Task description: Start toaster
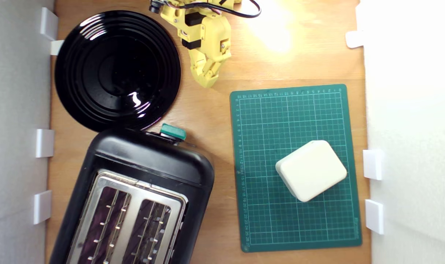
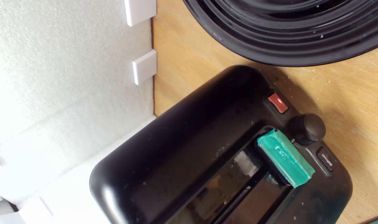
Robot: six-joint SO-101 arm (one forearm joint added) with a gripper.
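The glossy black toaster (image 1: 145, 165) stands at the lower part of the exterior view's left, its silver slot plate (image 1: 134, 183) showing two empty slots. Its teal-green lever knob (image 1: 173, 132) sticks out of the end that faces the arm. The wrist view shows that end close up: the toaster (image 2: 182, 161), the teal lever (image 2: 285, 157), a lit red button (image 2: 277, 102) and a black dial (image 2: 307, 128). My yellow gripper (image 1: 208, 79) hangs near the top of the exterior view, well apart from the lever, fingers together and holding nothing. It does not show in the wrist view.
A round black plate (image 1: 116, 69) lies right behind the toaster, between it and the arm's base; its rim (image 2: 285, 46) fills one edge of the wrist view. A cream box (image 1: 310, 170) sits on a green cutting mat (image 1: 295, 110) at the exterior view's right. White foam walls (image 1: 17, 128) border both sides.
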